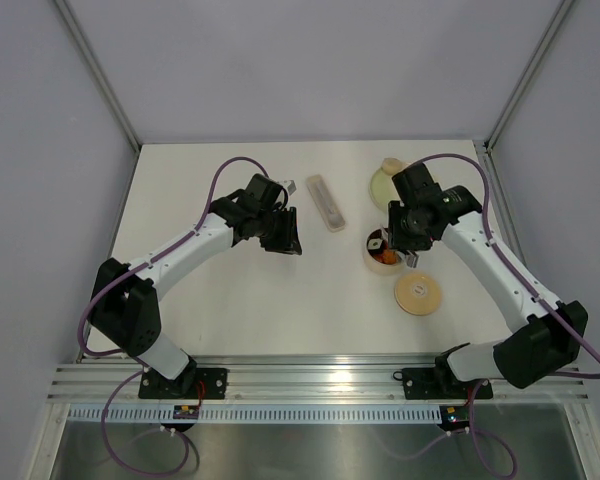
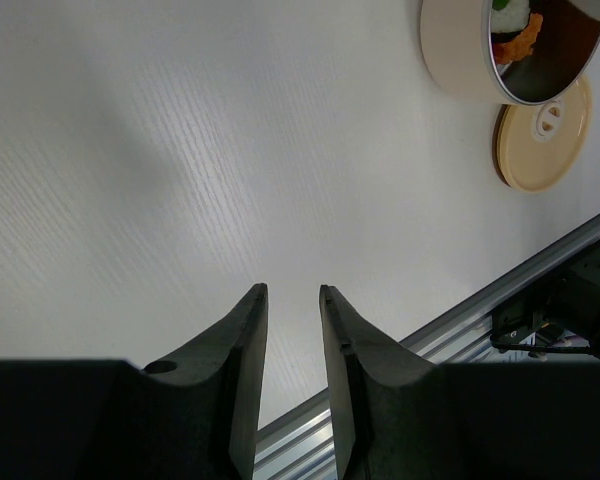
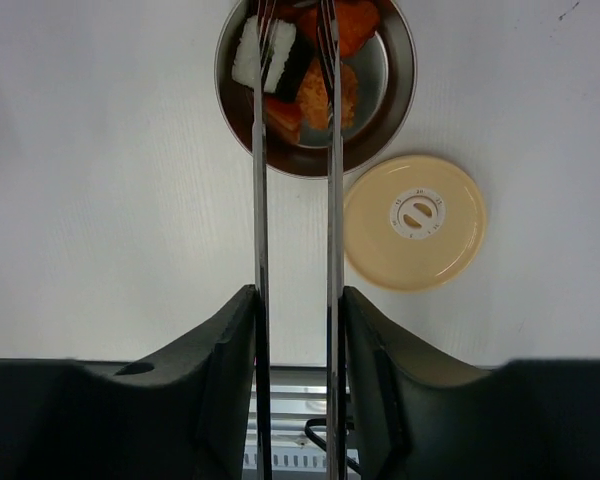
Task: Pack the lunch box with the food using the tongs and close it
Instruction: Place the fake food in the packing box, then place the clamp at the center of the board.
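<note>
lunch box (image 3: 405,100) sits open on the counter (image 3: 100,150), food (image 3: 330,95) inside, lid (image 3: 415,222) just beside; right claw (image 3: 295,300) clamps the tongs (image 3: 332,200), tips in the box; left claw (image 2: 292,295) part-open, empty; packing step, i'd guess; next, lift the tongs clear.

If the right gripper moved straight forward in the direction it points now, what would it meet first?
The right gripper holds the tongs, and their tips lie over the open lunch box. So the tips would probably meet the food inside first; their height above it is unclear.
</note>
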You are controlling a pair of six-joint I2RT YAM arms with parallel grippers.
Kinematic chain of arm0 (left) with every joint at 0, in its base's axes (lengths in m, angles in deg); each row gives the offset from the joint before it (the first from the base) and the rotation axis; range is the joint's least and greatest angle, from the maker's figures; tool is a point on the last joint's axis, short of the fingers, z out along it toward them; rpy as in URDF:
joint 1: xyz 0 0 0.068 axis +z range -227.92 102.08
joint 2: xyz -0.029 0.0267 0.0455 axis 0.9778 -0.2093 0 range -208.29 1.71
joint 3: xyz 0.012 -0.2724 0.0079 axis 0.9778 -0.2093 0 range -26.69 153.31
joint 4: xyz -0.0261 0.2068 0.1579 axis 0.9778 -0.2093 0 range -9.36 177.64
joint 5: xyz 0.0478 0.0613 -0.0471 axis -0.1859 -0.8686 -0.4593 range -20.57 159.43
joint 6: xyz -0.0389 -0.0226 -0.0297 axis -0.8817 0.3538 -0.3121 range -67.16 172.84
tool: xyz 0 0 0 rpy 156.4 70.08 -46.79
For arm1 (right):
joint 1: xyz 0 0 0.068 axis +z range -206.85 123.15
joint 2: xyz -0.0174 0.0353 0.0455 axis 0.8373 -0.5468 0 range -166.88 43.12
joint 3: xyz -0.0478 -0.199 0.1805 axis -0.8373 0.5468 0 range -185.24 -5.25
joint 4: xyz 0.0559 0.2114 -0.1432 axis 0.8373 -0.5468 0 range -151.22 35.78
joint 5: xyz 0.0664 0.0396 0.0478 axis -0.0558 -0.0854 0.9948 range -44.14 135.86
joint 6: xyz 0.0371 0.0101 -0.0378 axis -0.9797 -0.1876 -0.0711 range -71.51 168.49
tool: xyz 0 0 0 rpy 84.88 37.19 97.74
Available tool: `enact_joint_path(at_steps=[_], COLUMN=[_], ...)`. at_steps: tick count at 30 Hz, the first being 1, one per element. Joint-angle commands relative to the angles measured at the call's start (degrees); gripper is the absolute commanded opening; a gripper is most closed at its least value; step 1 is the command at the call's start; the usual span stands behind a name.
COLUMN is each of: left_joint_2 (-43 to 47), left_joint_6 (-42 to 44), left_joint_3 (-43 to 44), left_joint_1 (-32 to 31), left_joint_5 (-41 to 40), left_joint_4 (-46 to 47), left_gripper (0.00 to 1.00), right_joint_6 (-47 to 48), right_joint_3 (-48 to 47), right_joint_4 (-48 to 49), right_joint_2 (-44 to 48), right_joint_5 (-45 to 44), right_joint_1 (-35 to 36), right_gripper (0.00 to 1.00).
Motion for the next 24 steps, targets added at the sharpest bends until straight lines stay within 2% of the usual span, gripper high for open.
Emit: enact_joint_path(at_steps=[1, 4, 5, 8, 10, 16, 19, 23, 24], left_joint_2=[1.1, 1.1, 1.2, 1.4, 1.6, 2.4, 3.8, 7.6, 8.6], left_joint_6=[-0.3, -0.1, -0.1, 0.0, 0.0, 0.2, 0.1, -0.8, -1.4], left_joint_3=[0.2, 0.2, 0.2, 0.2, 0.2, 0.4, 0.4, 1.1, 1.4], left_joint_1=[0.2, 0.3, 0.3, 0.3, 0.2, 0.4, 1.5, 4.5, 6.0], left_joint_5=[0.2, 0.2, 0.1, 0.0, -0.3, -1.4, -2.5, -2.9, -3.0], left_joint_4=[1.7, 1.5, 1.5, 1.4, 1.3, 0.5, -0.1, -1.7, -2.0], left_gripper=[0.31, 0.31, 0.31, 0.31, 0.31, 0.31, 0.31, 0.31, 0.31], right_joint_6=[-0.7, -0.7, -0.7, -0.6, -0.7, 0.0, 1.9, 4.1, 4.5], right_joint_3=[-4.1, -5.1, -5.2, -5.8, -6.3, -8.5, -9.0, -9.6, -9.5], right_joint_4=[-0.7, -1.6, -1.9, -2.0, -1.8, 0.5, 3.7, 6.0, 6.5], right_joint_2=[2.8, 3.2, 3.3, 3.5, 3.2, 1.9, 2.0, 0.1, -0.4], right_joint_5=[-3.6, -5.5, -6.0, -7.4, -6.9, -4.1, 0.4, -0.3, -1.0], right_joint_1=[0.6, 0.6, 0.6, 0.6, 0.6, 0.6, 1.8, 8.1, 11.7], right_gripper=[0.44, 0.38, 0.32, 0.25, 0.22, 0.20, 0.19, 0.19, 0.19])
